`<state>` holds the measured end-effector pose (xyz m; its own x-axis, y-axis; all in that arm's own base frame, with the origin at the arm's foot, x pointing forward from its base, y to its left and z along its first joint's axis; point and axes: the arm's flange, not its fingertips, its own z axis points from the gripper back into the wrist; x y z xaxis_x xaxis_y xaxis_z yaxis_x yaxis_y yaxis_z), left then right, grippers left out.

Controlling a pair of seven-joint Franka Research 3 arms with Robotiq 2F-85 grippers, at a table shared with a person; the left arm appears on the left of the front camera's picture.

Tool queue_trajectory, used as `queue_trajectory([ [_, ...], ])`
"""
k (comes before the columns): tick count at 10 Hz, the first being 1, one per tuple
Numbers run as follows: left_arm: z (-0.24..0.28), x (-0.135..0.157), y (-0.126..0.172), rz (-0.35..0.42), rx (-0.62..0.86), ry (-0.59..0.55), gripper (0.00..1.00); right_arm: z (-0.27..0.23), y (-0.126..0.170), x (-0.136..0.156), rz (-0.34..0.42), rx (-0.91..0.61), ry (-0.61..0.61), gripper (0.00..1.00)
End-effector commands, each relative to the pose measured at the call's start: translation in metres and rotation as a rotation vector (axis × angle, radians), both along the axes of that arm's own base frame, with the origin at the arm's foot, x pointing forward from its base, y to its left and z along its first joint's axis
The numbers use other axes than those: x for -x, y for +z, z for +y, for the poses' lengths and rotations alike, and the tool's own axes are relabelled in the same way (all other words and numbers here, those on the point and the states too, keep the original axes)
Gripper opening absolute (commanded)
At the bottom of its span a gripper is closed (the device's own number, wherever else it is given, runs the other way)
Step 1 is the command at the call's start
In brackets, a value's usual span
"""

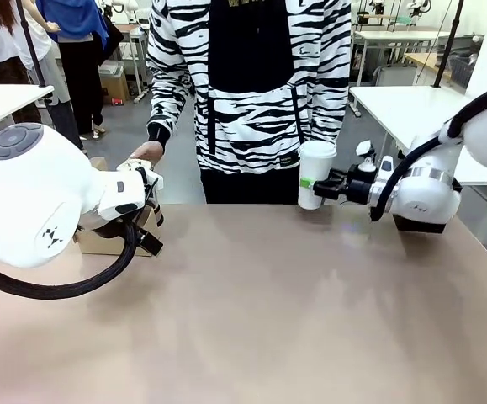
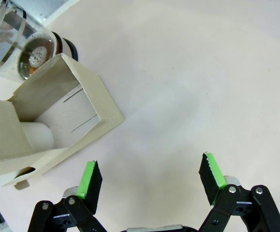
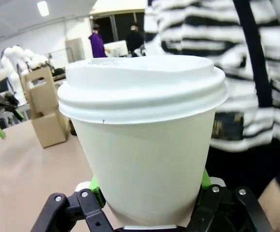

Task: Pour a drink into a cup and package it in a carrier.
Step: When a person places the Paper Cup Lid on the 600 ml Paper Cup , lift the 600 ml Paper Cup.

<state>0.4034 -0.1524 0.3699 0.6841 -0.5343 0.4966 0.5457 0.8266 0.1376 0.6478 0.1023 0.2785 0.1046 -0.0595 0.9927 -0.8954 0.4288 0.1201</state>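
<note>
Beige surface (image 1: 268, 320) bears the cardboard carrier (image 2: 95, 96) at its left edge, the left hand (image 2: 150, 168) released just beside it, likely to steady it, while the right hand (image 1: 320, 187) clenches the lidded white paper cup (image 1: 315, 164) upright, guarding against spills

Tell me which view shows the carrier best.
Left wrist view: the carrier is close, its inside visible. In the front view the left arm hides most of it; the right wrist view shows it small, far off.
</note>
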Motion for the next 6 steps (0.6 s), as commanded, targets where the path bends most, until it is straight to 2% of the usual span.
queue_trajectory([
  [1, 0.000, 0.000, 0.000, 0.000, 0.003, 0.000, 1.00, -0.021, 0.086, 0.028, -0.014, 0.004, 0.015, 0.80],
  [3, 0.000, 0.000, 0.000, 0.000, 0.003, 0.000, 1.00, -0.040, 0.155, 0.055, -0.007, -0.011, 0.033, 0.80],
  [4, 0.000, 0.000, 0.000, 0.000, 0.003, 0.000, 1.00, -0.048, 0.185, 0.073, -0.027, 0.002, 0.023, 0.80],
  [6, 0.000, 0.000, 0.000, 0.000, 0.003, 0.000, 1.00, -0.058, 0.237, 0.115, -0.048, -0.012, 0.049, 0.80],
])
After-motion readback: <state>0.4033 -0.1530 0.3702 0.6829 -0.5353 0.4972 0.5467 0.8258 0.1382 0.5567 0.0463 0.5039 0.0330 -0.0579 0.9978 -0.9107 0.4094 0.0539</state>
